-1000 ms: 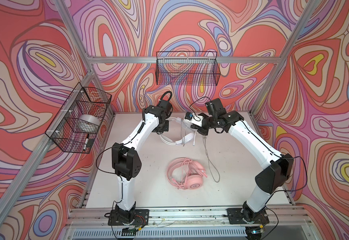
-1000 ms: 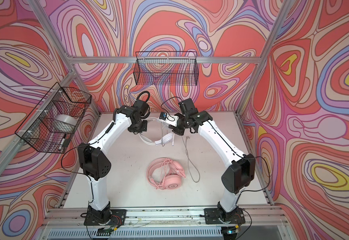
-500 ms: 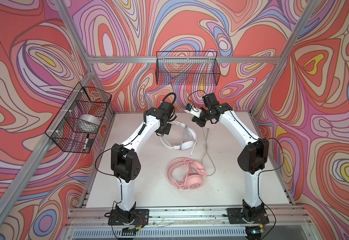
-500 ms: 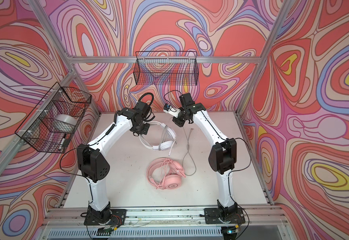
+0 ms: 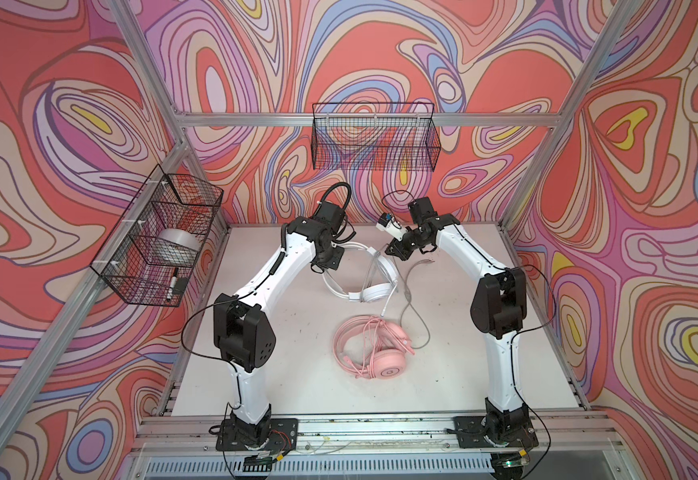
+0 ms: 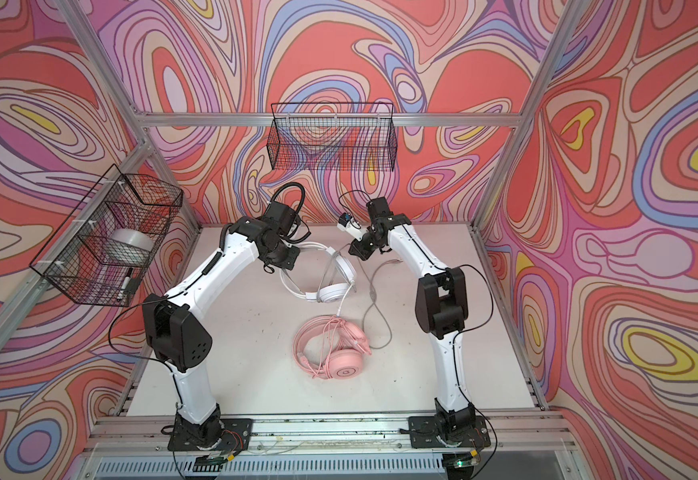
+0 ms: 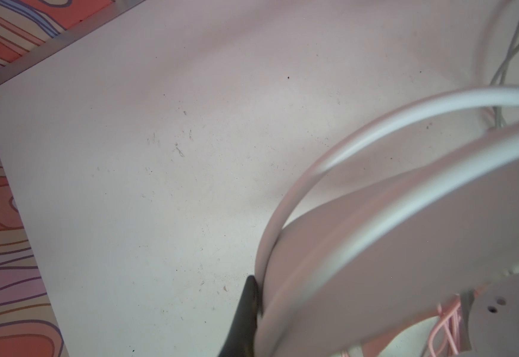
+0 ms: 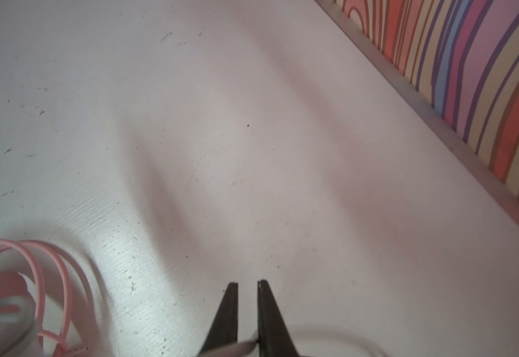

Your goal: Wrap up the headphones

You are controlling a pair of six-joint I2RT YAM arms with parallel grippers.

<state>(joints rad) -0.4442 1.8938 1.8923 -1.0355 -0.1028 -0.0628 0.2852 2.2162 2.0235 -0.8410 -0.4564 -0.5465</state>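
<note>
The white headphones (image 5: 376, 293) (image 6: 330, 293) sit tilted at the back middle of the table. My left gripper (image 5: 330, 266) (image 6: 285, 264) is shut on their headband (image 7: 360, 235). One black finger (image 7: 246, 312) presses against the band and the other is hidden behind it. The grey-white cable (image 5: 407, 291) (image 6: 374, 286) trails loose over the table toward the front. My right gripper (image 5: 393, 249) (image 6: 355, 251) (image 8: 248, 282) hovers beside the headset with its jaws slightly apart. A blurred bit of cable (image 8: 239, 349) crosses the base of the fingers. The pink headphones (image 5: 384, 359) (image 6: 345, 365) lie flat in front, their pink cable (image 8: 51, 269) coiled on them.
A wire basket (image 5: 156, 245) on the left wall holds a tape roll (image 5: 177, 247) and a marker (image 5: 172, 282). Another wire basket (image 5: 374, 139) hangs on the back wall. Aluminium posts and patterned walls close in the white table (image 5: 297, 374).
My right arm has folded back from the white headset, and its jaws have parted a little. The grey-white cable now lies slack on the table. The left gripper has kept its hold.
</note>
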